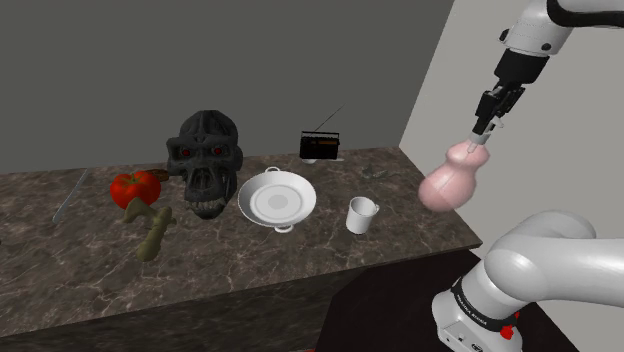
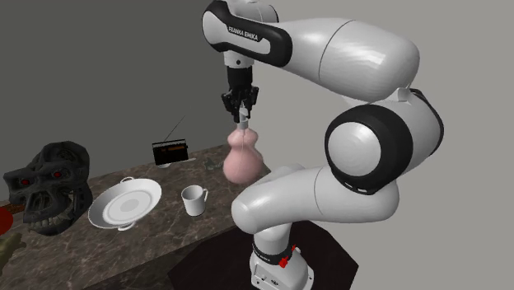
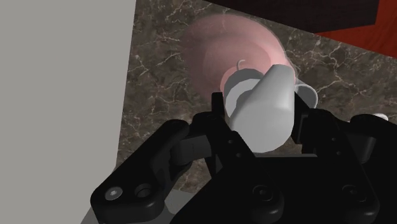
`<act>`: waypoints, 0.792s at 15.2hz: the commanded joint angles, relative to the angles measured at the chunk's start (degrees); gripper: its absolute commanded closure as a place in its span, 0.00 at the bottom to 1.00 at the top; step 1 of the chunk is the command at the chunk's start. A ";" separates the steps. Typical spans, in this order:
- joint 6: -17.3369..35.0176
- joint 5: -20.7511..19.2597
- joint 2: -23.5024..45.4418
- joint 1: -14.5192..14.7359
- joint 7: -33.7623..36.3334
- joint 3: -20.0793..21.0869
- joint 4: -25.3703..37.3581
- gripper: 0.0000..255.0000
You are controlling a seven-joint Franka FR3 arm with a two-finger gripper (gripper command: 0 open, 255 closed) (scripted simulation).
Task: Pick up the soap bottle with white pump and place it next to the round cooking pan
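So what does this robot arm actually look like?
A bulky white arm of rounded, glossy segments with dark joints. A black band reads FRANKA EMIKA in white. It ends in two black fingers; the base carries a small red part.

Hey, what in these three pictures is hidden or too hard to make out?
Wrist view: white pump hides much of the blurred pink round-bellied soap bottle.
Second exterior view: left edge cuts off a red round thing.
Shoulder view: thin grey rod, too small to identify.
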 commanded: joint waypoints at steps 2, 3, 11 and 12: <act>-1.97 0.32 0.88 0.17 -0.03 0.33 2.88 1.00; -2.60 0.41 1.24 0.22 -0.07 0.40 3.86 1.00; -7.69 1.04 4.40 0.65 -0.37 0.91 12.11 1.00; -8.34 1.11 4.83 0.70 -0.42 0.96 13.19 1.00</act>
